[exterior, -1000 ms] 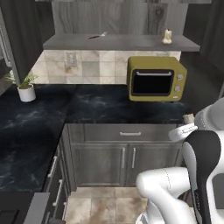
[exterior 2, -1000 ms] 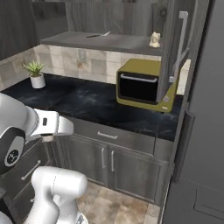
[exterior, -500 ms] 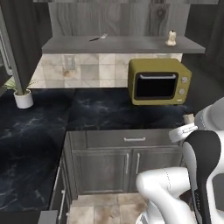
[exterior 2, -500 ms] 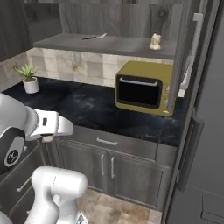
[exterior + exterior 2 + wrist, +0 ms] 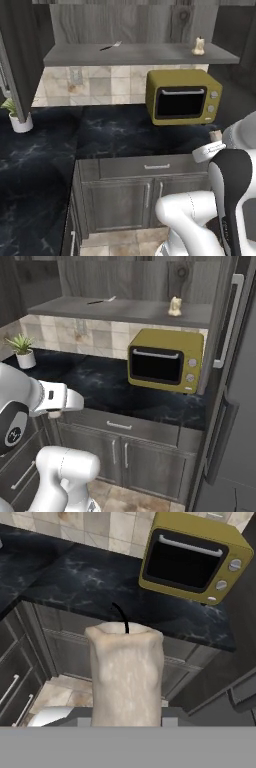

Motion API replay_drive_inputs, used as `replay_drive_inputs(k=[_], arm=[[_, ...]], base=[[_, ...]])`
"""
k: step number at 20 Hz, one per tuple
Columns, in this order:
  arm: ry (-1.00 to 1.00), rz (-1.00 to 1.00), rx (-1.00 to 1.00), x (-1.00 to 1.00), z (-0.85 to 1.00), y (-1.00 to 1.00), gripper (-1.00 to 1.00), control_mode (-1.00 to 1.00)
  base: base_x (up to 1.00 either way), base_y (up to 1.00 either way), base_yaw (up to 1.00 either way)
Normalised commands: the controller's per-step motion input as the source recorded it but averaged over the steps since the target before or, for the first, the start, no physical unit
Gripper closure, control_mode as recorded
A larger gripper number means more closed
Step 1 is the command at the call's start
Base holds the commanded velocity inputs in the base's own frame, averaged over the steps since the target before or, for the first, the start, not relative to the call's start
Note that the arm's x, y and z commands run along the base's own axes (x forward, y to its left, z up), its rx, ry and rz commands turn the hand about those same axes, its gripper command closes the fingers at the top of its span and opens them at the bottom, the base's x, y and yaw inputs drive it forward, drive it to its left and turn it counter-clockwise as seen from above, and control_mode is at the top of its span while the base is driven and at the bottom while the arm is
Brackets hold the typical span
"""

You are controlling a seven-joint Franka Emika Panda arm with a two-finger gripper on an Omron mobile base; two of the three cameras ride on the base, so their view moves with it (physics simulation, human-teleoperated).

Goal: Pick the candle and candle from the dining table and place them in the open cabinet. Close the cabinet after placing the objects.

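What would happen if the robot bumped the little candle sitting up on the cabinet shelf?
The candle would probably tip over: it looks lumpy, narrower on top, and stands upright on a small base. It would likely wobble rather than roll straight. The shelf under it looks flat, so it probably stays put if left alone.

— What sits on the cabinet's shelf [image 5: 140, 55]?
— A candle [image 5: 198, 46] near its right end, a small knife-like utensil [image 5: 110, 46] left of middle.
— And the black counter [image 5: 120, 135]?
— Yellow microwave [image 5: 183, 97] at the right end, potted plant [image 5: 17, 117] far left.
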Motion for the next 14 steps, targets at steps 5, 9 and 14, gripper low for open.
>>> replay_drive_inputs(k=[5,9,14], arm=[[0.00,0.00,0.00,0.00,0.00,0.00,1.00,1.00],[0.00,0.00,0.00,0.00,0.00,0.00,1.00,1.00],[0.00,0.00,0.00,0.00,0.00,0.00,1.00,1.00]], base=[[0.41,0.24,-0.11],[0.38,0.25,-0.10],[0.30,0.25,-0.09]])
